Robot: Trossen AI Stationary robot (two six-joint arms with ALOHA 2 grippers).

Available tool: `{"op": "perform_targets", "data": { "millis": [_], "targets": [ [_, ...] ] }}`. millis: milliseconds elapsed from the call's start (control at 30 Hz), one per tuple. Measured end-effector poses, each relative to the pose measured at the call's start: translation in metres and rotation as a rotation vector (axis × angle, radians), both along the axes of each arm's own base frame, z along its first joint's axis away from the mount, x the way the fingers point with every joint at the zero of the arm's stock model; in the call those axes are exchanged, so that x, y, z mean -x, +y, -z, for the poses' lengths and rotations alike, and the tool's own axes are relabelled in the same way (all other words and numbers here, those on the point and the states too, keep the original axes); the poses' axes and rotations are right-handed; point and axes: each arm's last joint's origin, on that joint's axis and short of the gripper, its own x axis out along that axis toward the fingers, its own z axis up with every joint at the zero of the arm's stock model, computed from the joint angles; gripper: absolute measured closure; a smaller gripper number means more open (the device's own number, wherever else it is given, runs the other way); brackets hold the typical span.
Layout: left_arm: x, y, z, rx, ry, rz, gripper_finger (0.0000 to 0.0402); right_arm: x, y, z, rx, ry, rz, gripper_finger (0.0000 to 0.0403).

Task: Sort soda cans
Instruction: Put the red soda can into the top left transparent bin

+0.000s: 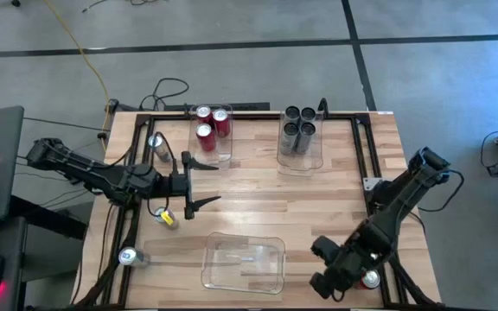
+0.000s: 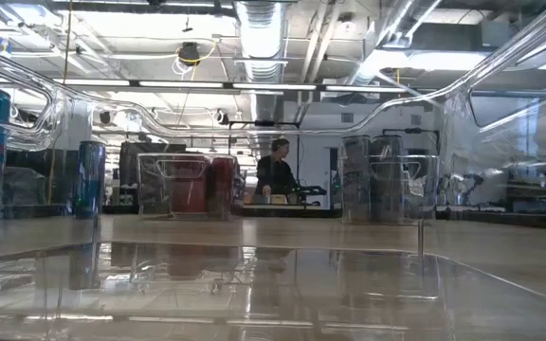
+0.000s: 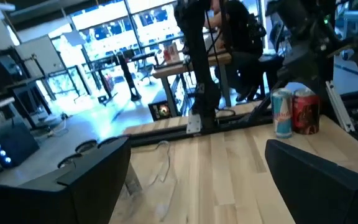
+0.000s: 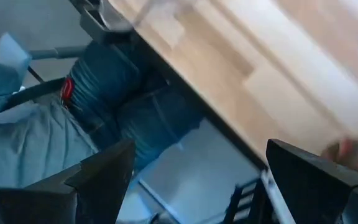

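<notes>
Three red cans [image 1: 210, 125] stand in a clear bin at the far side. Several dark grey cans [image 1: 299, 128] stand in a second bin to their right. A silver-blue can [image 1: 156, 143] stands at the far left. Another can [image 1: 164, 217] stands upright near my left gripper, and one [image 1: 128, 256] is at the near left corner. A silver-blue can [image 3: 282, 112] and a red can [image 3: 306, 112] stand together by the right arm. My left gripper [image 1: 214, 182] [image 3: 197, 144] is open and empty over the table's left middle. My right gripper [image 1: 318, 266] [image 4: 201, 144] is open and empty at the near right.
An empty clear bin [image 1: 243, 262] sits at the near middle, between the two grippers. A dark frame [image 1: 366, 147] runs along the table's edges. A person in jeans [image 4: 123, 106] is close to the table's near edge. Bare wood [image 1: 266, 194] lies in the middle.
</notes>
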Motion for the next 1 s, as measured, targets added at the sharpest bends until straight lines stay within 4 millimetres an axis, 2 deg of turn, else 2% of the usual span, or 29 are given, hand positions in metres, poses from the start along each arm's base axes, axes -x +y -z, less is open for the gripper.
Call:
{"op": "perform_targets", "data": {
  "millis": [200,400,567,767,1000],
  "targets": [
    [0.011,0.003,-0.01,0.011,-0.047,0.0,0.0033,0.008,0.014,-0.011,-0.111,0.102,0.125,0.0022],
    [0.016,0.005,-0.008,0.01,-0.013,0.0,0.0033,0.022,0.025,-0.024,-0.181,0.206,0.189,0.0022],
    [0.016,0.005,-0.008,0.008,-0.006,0.0,0.0033,0.042,0.029,-0.023,-0.135,0.322,0.274,0.0022],
    [0.016,0.005,-0.008,0.009,-0.014,0.0,0.0033,0.065,0.026,-0.016,0.011,0.443,0.338,0.0022],
    [0.016,0.005,-0.009,-0.009,-0.019,-0.001,0.0033,0.079,0.016,-0.012,0.176,0.512,0.362,0.0022]
  ]
}}
